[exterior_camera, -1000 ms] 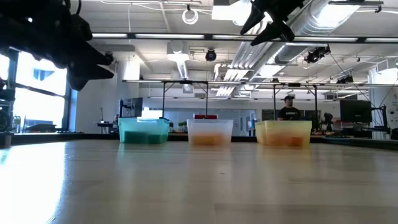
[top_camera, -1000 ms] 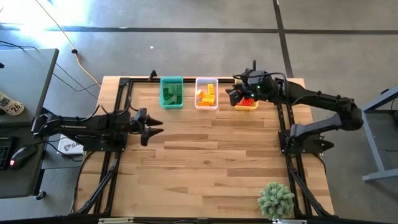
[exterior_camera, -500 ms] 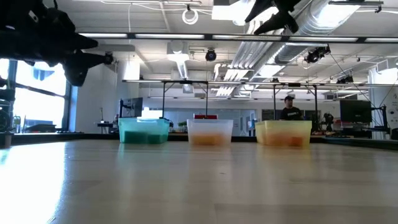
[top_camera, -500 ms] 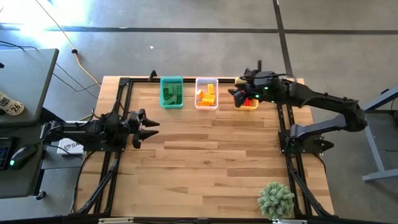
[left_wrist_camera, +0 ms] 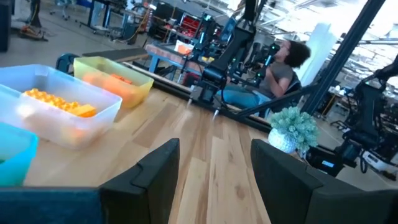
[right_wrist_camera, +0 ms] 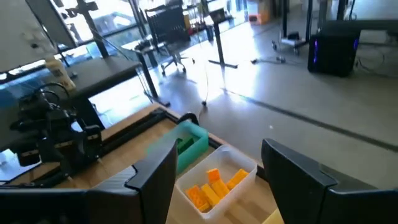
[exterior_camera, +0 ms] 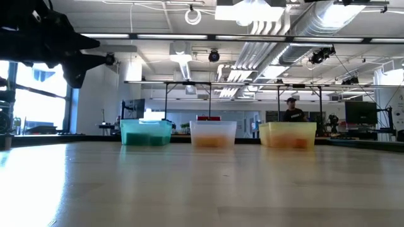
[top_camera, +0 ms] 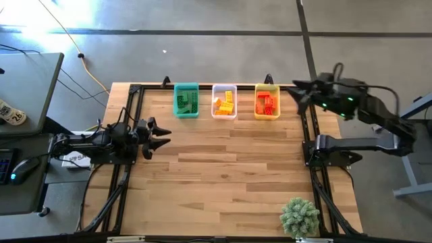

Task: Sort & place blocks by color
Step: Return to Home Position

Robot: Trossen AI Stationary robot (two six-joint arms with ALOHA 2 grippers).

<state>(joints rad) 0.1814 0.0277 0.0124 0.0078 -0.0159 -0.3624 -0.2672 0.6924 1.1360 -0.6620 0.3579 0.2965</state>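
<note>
The blocks lie sorted in three bins along the table's far edge. Green blocks [top_camera: 186,102] are in the teal bin [top_camera: 186,86]. Yellow blocks [top_camera: 225,103] are in the clear bin [top_camera: 225,116]. Orange-red blocks [top_camera: 267,104] are in the yellow bin [top_camera: 267,87]. My left gripper [top_camera: 164,134] hovers open over the table's left edge, pointing right; its fingers [left_wrist_camera: 155,168] frame bare wood. My right gripper [top_camera: 298,95] is open in the air beside the far right corner, right of the yellow bin, with the clear bin [right_wrist_camera: 214,183] ahead of its fingers [right_wrist_camera: 298,174].
A fuzzy green plant [top_camera: 300,216] stands near the near right corner. The wooden table top [top_camera: 223,175] lies between the bins and the near edge. A black frame rail [top_camera: 312,158] runs along the right side. A person [exterior_camera: 291,110] sits in the room beyond the table.
My right gripper has drawn back from above the yellow bin toward the table's right edge, leaving that bin uncovered, and has risen out of the low view. My left gripper has pulled back a little toward the left edge.
</note>
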